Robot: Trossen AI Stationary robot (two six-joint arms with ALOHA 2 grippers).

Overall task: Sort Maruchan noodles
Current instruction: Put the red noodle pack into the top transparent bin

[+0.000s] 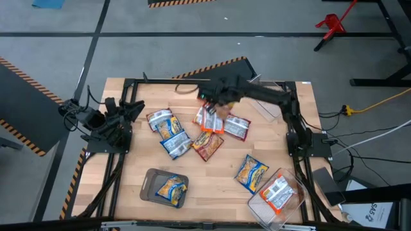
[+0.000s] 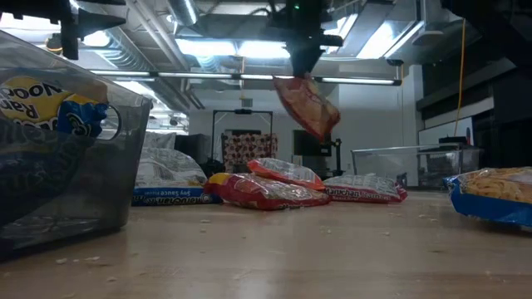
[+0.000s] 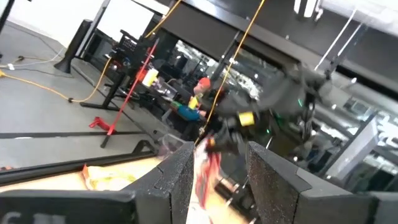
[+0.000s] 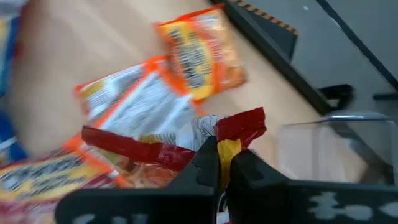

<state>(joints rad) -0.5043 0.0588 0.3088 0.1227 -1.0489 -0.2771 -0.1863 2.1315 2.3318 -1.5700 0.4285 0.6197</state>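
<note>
Left gripper waits at the table's left edge, fingers apart, holding nothing. Tray near the front holds one packet; loose packets lie mid-table. Right gripper is clamped on a red packet hanging above them

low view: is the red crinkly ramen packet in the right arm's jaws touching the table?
No, the red crinkly ramen packet hangs from the right gripper, well clear above the wooden table.
</note>
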